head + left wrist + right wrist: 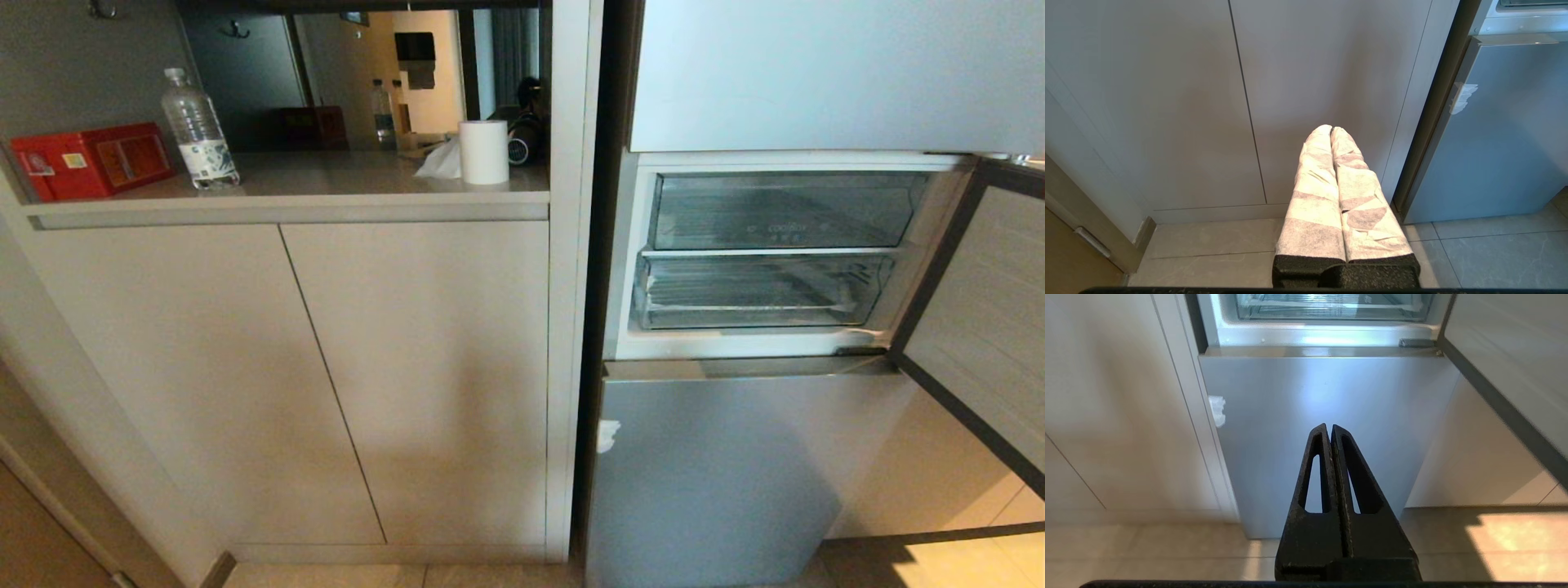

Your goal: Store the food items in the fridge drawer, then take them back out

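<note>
We find the fridge drawer (755,291) at about 3 o'clock in the head view, lower of two clear bins, its long axis left-right; no food items show anywhere. Right gripper (1329,430) sits nearer, drawer at its 12 o'clock; left gripper (1331,130) faces the cupboard doors (1241,102); both pressed together, holding nothing.

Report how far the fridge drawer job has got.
Done: the fridge door already stands open, exposing two clear bins. In hand: nothing; the left pincer and right pincer are both shut and empty, low before the cabinet doors and the lower fridge panel. Left: the fridge drawer looks pushed in and empty, and no red food is in view, so storing and retrieving remain.
</note>
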